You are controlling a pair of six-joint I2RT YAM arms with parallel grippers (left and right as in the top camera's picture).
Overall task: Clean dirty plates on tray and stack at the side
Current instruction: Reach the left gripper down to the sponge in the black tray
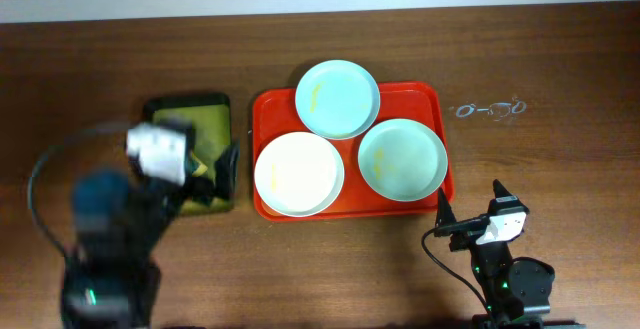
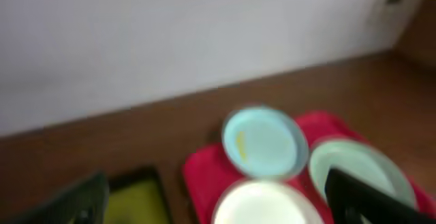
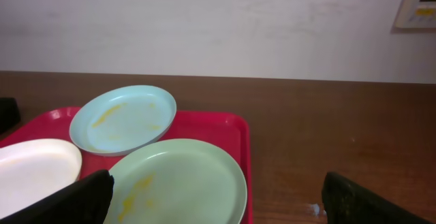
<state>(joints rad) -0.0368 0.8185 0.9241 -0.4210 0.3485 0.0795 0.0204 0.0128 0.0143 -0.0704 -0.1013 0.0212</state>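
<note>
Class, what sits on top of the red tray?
On the red tray: a cream plate, a bluish plate, a green plate. The tray floor beneath them is hidden.

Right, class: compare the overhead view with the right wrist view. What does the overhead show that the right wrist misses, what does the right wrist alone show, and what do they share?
Only the overhead: the blurred left arm and the yellow-green inside of the black tray. Only the right wrist: a framed corner at upper right. Both: the pale wall behind the table, the red tray, the far mint plate, the near mint plate, the cream plate (cut off in the wrist view) and the brown table.
</note>
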